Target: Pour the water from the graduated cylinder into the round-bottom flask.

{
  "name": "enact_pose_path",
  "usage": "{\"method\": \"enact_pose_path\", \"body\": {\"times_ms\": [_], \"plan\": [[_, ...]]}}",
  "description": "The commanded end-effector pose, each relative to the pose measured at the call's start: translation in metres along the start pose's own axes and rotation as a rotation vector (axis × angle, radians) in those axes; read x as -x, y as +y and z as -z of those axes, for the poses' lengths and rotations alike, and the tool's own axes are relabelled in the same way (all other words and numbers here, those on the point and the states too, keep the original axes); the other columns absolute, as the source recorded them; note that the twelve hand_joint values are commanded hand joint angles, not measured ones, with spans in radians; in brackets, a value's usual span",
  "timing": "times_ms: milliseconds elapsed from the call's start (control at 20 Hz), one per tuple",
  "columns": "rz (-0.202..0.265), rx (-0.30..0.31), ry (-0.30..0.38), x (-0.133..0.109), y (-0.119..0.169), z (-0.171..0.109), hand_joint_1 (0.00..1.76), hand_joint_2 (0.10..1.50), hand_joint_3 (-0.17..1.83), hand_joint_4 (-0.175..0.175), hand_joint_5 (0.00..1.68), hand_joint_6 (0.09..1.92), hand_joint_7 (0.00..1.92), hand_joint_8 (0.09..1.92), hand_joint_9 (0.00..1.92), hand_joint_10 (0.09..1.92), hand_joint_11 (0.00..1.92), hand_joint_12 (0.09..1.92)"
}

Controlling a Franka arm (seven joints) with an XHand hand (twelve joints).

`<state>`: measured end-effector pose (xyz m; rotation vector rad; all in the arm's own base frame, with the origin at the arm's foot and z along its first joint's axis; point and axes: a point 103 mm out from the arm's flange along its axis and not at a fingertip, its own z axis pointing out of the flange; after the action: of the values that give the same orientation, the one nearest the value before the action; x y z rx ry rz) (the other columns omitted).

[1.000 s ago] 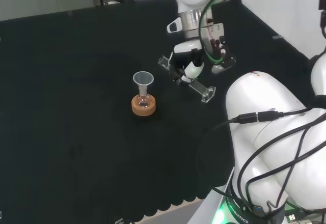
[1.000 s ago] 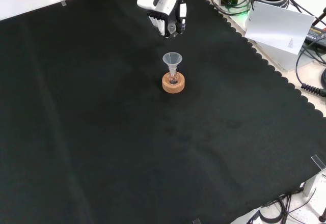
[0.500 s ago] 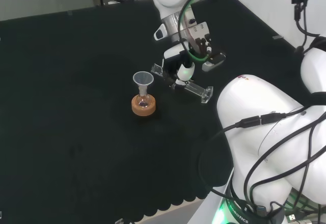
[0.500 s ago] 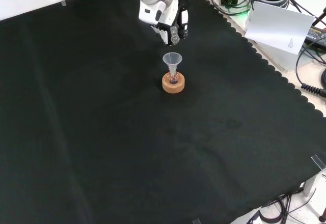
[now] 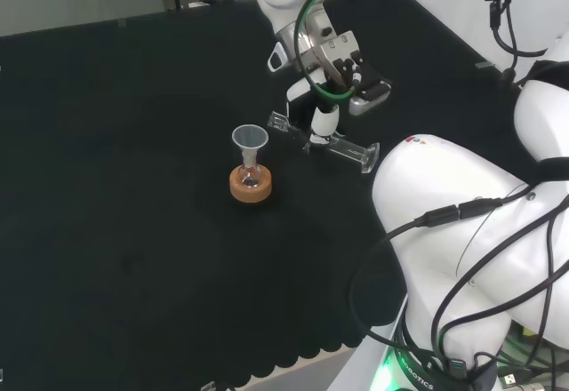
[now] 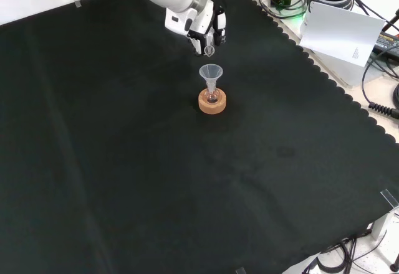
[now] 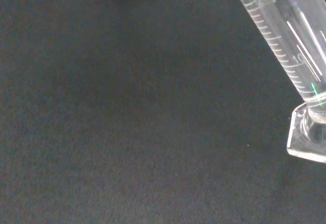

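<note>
Head view: hand [image 5: 324, 115] fingers curled round mid-barrel of the tilted graduated cylinder [image 5: 342, 148], mouth beside the funnel [image 5: 250, 137] on the round-bottom flask [image 5: 251, 178] (clear, likely slippery, fragile, light).

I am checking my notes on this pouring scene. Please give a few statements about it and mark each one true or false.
1. The hand holds the graduated cylinder tilted close to level. True.
2. A funnel sits in the round-bottom flask. True.
3. The flask rests on a red ribbed ring. False: it rests on a cork ring.
4. In the head view, the cylinder's open end is to the right of the funnel. True.
5. The cylinder stands upright on the cloth. False: it is lifted in the hand.
</note>
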<state>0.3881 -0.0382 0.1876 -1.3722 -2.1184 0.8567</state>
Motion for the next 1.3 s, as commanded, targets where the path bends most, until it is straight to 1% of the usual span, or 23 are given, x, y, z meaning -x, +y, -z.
{"method": "enact_pose_path", "body": {"times_ms": [50,300,450,700,850,1050,1300], "plan": [[-0.021,-0.052,-0.017,-0.002,0.003,0.005,1.15,1.12,0.0,-0.175,0.98,1.01,1.16,0.43,1.47,0.09,1.34,0.71],[-0.032,-0.087,-0.036,-0.005,0.004,0.009,1.15,1.12,0.0,-0.175,0.98,1.01,1.16,0.43,1.47,0.09,1.34,0.71],[-0.044,-0.119,-0.046,-0.008,0.006,0.011,1.15,1.13,0.0,-0.175,0.98,1.02,1.17,0.43,1.47,0.09,1.34,0.71],[-0.061,-0.149,-0.07,-0.015,0.006,0.015,1.15,1.13,0.0,-0.175,0.98,1.02,1.17,0.43,1.48,0.09,1.34,0.71],[-0.083,-0.192,-0.087,-0.022,0.01,0.017,1.15,1.13,0.0,-0.175,0.98,1.02,1.17,0.43,1.48,0.09,1.34,0.71],[-0.1,-0.232,-0.095,-0.03,0.014,0.02,1.15,1.13,0.0,-0.175,0.98,1.02,1.17,0.42,1.48,0.09,1.34,0.71],[-0.106,-0.258,-0.099,-0.035,0.014,0.025,1.15,1.13,0.0,-0.175,0.98,1.02,1.17,0.42,1.48,0.09,1.35,0.71]]}}
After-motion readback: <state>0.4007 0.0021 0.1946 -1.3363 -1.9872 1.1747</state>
